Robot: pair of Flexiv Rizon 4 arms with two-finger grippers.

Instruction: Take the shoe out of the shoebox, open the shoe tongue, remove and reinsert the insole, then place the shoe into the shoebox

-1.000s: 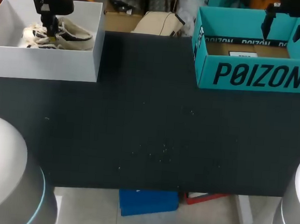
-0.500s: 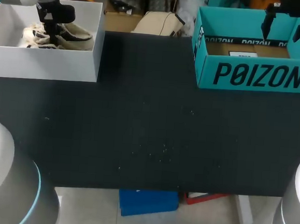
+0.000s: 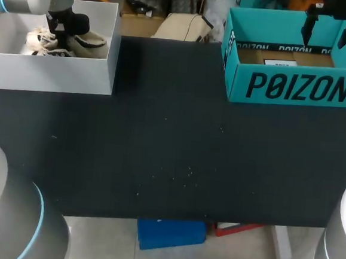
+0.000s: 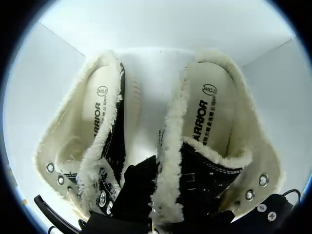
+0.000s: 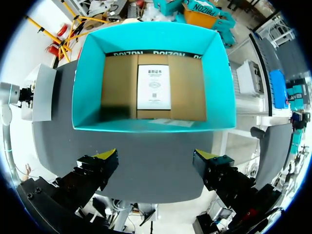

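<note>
Looking down from the head view first: the left gripper (image 3: 60, 32) is down inside the white box (image 3: 51, 72) at the table's (image 3: 171, 153) far left corner, right on the shoe (image 3: 87, 40). The arm covers the contact, so I can't tell if it's clamped. The right gripper (image 3: 328, 28) hangs over the teal shoebox (image 3: 296, 88) on the far right.

Left wrist view: two fleece-lined shoes sit side by side, with a gap between them, and the gripper is low at the fleecy collar (image 4: 168, 146) of one of them. Its yellow tips are buried, so again I can't call it closed or not. My worry is that a hold on fluff alone could slip, or that the neighbour shoe (image 4: 97, 126) gets dragged up since they're close together. The toes and laces are cut off, and only the heel ends of the insoles (image 4: 212, 112) show.

Right wrist view: its jaws are spread wide with nothing between them, just short of the teal shoebox, which holds only a cardboard liner and a white card.
</note>
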